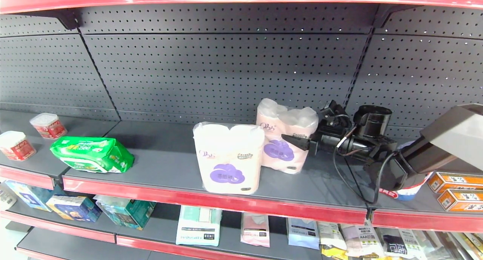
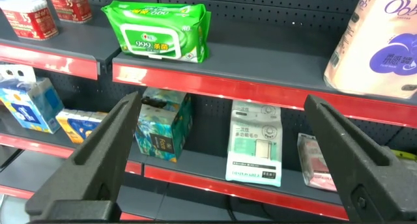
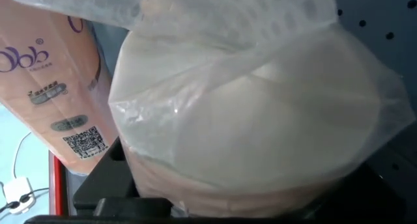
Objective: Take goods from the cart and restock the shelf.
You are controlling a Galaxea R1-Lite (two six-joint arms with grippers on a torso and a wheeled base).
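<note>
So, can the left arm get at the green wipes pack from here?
Probably yes. The green wipes pack lies alone near the shelf front, nothing before it; the left gripper has jaws open, and the right gripper is at the rear toilet roll pack.

black claw [image 1: 293, 140] and cables [image 1: 354, 151] on a boxy grey arm [image 1: 451, 135]
</note>
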